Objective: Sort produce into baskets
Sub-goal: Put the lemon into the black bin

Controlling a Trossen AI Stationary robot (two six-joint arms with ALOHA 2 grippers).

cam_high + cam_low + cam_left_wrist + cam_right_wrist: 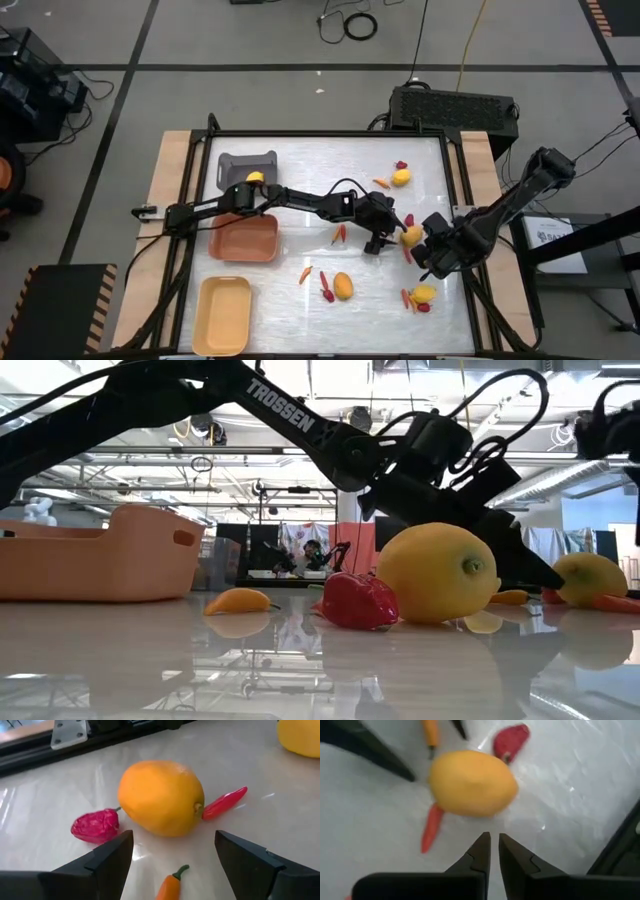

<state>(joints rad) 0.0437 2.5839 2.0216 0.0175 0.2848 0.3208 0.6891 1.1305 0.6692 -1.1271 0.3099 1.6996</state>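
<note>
Yellow-orange lemon [411,236] lies on the tabletop [300,200] between the spread-fingered left hand [385,237] and the nearly clenched, empty right hand [432,250].

Bright, even overhead light on a glossy white tabletop [330,290].

Ceiling strip lights [300,455] show in the low view and mirror as pale streaks across the tabletop there, along with soft reflections of the lemon [438,572] and red piece [358,601]. Shadows under the produce are faint and short. From above, the tabletop glares near white around its middle. In the left wrist view the lemon [161,797] is sharp; in the right wrist view the lemon [472,782], the carrot [431,829] and the dark fingers [472,857] look soft and smeared.
</note>
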